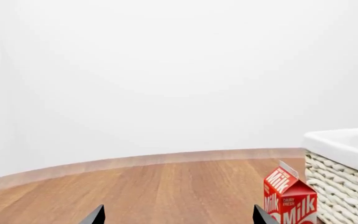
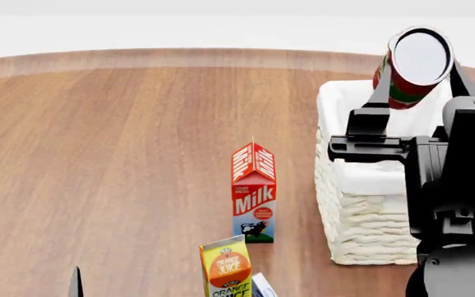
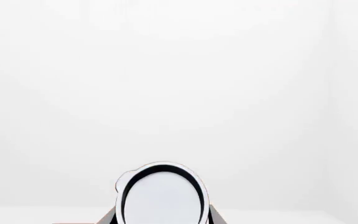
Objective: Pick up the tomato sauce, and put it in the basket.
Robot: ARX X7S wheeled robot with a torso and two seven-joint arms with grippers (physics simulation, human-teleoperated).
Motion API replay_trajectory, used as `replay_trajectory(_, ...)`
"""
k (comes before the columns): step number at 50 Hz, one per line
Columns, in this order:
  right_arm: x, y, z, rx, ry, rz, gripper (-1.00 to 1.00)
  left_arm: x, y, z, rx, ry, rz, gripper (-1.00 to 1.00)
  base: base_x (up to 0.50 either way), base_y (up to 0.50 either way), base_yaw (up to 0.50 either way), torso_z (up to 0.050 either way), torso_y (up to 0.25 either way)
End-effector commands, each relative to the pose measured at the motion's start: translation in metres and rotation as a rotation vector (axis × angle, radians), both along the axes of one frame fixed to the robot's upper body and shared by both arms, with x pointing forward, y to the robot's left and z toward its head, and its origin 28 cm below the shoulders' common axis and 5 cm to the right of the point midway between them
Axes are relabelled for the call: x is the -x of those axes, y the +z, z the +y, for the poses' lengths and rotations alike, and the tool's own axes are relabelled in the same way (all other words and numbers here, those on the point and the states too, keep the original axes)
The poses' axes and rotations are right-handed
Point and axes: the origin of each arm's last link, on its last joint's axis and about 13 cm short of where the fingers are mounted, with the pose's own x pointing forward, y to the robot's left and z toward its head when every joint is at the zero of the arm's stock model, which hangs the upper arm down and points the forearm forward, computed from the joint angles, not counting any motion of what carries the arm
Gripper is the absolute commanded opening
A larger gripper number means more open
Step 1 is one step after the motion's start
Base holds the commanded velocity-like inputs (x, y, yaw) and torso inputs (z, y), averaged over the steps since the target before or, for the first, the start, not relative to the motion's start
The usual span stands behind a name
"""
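Note:
The tomato sauce [image 2: 410,65] is a red and green can with a white round end. My right gripper [image 2: 415,93] is shut on it and holds it tilted, high above the cream-white wicker basket [image 2: 370,229]. In the right wrist view the can's white end [image 3: 161,196] sits between the two fingers. The basket's rim and white liner also show in the left wrist view [image 1: 347,163]. My left gripper [image 2: 27,281] is open and empty, low at the near left above the table; its fingertips [image 1: 98,215] show wide apart.
A red milk carton [image 2: 254,192] stands just left of the basket and shows in the left wrist view [image 1: 289,196]. An orange juice carton [image 2: 227,269] stands in front of it, with another carton's corner [image 2: 264,286] beside it. The round wooden table [image 2: 122,154] spreads to the left.

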Motion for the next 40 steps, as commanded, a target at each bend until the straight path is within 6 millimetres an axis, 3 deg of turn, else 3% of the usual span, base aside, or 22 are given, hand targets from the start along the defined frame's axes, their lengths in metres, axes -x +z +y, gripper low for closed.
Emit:
replay_trajectory(1,-0.037,0.028,-0.004,0.034,-0.052,-0.012,-1.00,0.000,0.000,0.000,0.000,0.000,0.001,1.00,0.00,0.00,0.00,0.000,0.000)
replay_trajectory(4,-0.053,0.042,-0.005,0.030,-0.061,0.001,-1.00,0.000,-0.001,0.000,-0.002,-0.001,0.002,1.00,0.00,0.00,0.00,0.000,0.003)
replay_trajectory(16,-0.106,0.048,-0.010,0.057,-0.125,0.046,-1.00,0.000,-0.001,-0.001,-0.003,-0.004,0.006,1.00,0.00,0.00,0.00,0.000,0.000)
replay_trajectory(20,-0.133,0.054,-0.014,0.062,-0.146,0.059,-1.00,-0.001,-0.001,0.000,-0.003,-0.002,0.007,1.00,0.00,0.00,0.00,0.000,0.000)
replay_trajectory(25,-0.149,0.058,-0.015,0.019,-0.104,0.031,-1.00,-0.001,-0.002,-0.001,-0.004,-0.004,0.009,1.00,0.00,0.00,0.00,0.000,0.000)
replay_trajectory(40,-0.151,0.061,-0.018,0.076,-0.207,0.146,-1.00,-0.002,-0.002,-0.002,-0.008,-0.003,0.011,1.00,0.00,0.00,0.00,0.000,0.001)
